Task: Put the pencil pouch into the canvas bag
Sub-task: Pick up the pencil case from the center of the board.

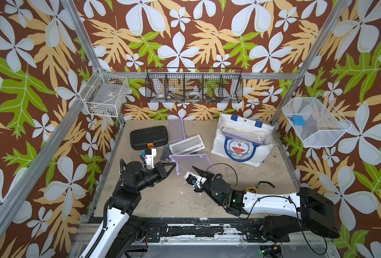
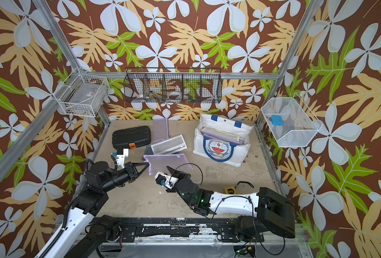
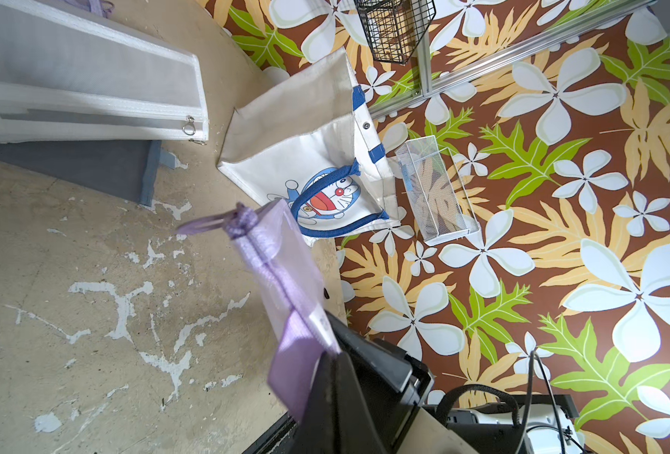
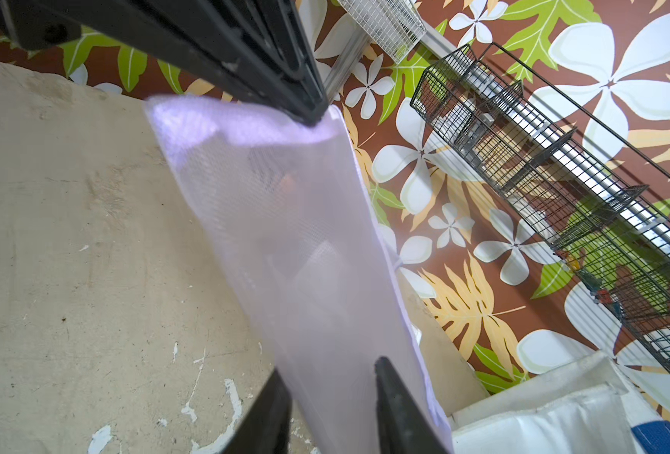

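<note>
Now left pincer [image 1: 174, 164] and right pincer [image 1: 195, 169] flank one pencil pouch [image 1: 189, 160].

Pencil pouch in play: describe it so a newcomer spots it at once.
On the tan tabletop, left of the canvas bag, flat pouches lie clustered. It is the purple mesh pouch nearest the arms, its corner pinched by the left gripper.

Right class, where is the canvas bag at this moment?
In both top views the canvas bag lies back right on the tabletop, just right of the white mesh pouch.
</note>
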